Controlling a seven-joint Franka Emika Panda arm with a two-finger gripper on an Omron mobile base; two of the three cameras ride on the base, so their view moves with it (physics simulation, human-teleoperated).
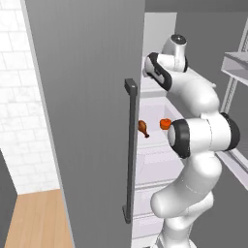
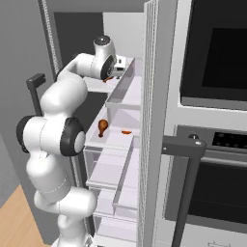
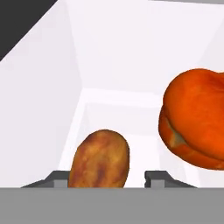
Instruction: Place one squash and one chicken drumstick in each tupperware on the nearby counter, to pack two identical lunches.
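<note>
Reaching deep into the fridge's upper shelf [image 2: 118,87], the gripper [image 3: 107,177] straddles a chicken drumstick [image 3: 100,159], plump end up between the two fingers [image 3: 155,177], long axis running away from the hand. Whether they clamp it yet, I cannot tell. A squash [image 3: 197,120] sits just beside, to the right.

The chicken drumstick [image 3: 100,159] is mottled golden-brown with darker reddish streaks; the squash [image 3: 197,118] at its two o'clock is glossy orange-red with a paler seam. The fridge interior [image 3: 131,57] is plain white; its door [image 1: 82,121] is flat grey with a dark grey handle [image 1: 130,150]; the floor [image 1: 36,220] is light wood-grain.
</note>
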